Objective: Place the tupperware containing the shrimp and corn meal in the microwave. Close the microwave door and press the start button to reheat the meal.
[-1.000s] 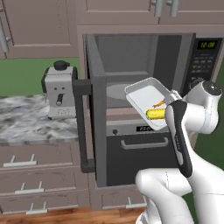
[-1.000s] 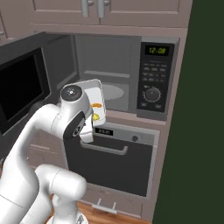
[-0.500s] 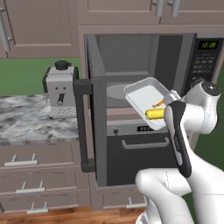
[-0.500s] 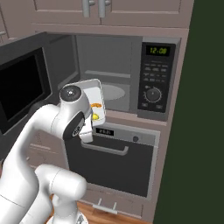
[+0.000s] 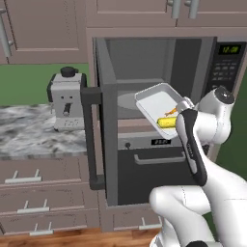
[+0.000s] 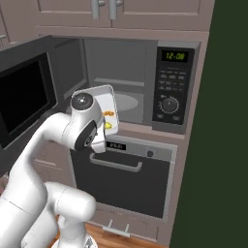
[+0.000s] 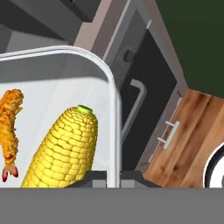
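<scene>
The white tupperware [image 5: 153, 102] hangs tilted in front of the open microwave [image 5: 144, 60], at the mouth of its cavity. My gripper [image 5: 182, 108] is shut on the tray's near right rim. Inside lie the yellow corn [image 5: 166, 122] and the orange shrimp [image 5: 170, 112]. The microwave door [image 5: 109, 144] stands swung out to the left, black handle outward. In the hand view the corn [image 7: 65, 146] and shrimp [image 7: 9, 127] rest on the tupperware [image 7: 112, 105] floor, clear of the rim my gripper [image 7: 113, 177] pinches. From the right the tupperware [image 6: 100, 96] is half hidden by my wrist.
An oven with a horizontal bar handle [image 5: 159, 157] sits right below the microwave. The button panel [image 6: 172, 92] with green display is right of the cavity. A coffee machine [image 5: 65, 99] stands on the marble counter [image 5: 29, 137] left of the open door.
</scene>
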Robot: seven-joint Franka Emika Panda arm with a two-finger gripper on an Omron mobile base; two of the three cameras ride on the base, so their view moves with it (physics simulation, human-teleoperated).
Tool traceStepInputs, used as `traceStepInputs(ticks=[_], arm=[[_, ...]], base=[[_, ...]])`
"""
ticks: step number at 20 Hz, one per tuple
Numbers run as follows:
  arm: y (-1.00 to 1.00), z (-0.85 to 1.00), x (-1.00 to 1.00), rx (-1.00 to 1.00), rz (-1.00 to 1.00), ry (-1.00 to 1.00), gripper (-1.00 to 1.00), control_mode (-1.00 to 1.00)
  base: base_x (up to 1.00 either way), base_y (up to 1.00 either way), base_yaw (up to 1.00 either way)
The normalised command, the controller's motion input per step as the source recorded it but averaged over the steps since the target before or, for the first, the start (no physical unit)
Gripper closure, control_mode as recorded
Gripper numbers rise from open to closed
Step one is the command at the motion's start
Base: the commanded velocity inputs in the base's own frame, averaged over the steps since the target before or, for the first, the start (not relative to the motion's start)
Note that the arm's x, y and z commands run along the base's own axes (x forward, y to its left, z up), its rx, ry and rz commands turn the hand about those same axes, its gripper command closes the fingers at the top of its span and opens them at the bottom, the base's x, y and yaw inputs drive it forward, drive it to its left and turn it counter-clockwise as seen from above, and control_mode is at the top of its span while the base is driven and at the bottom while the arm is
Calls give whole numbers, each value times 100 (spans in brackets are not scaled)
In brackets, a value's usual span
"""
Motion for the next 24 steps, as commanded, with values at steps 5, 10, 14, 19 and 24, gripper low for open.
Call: traceStepInputs(ticks=[5,10,14,19,24], arm=[[0,0,74,0,0,4,100,-100],[0,3,84,0,0,9,100,-100],[0,16,80,0,-2,15,100,-100],[0,7,70,0,0,12,100,-100],[0,-6,57,0,0,0,100,-100]], base=[[0,0,0],[0,0,0],[0,0,0],[0,0,0],[0,0,0]])
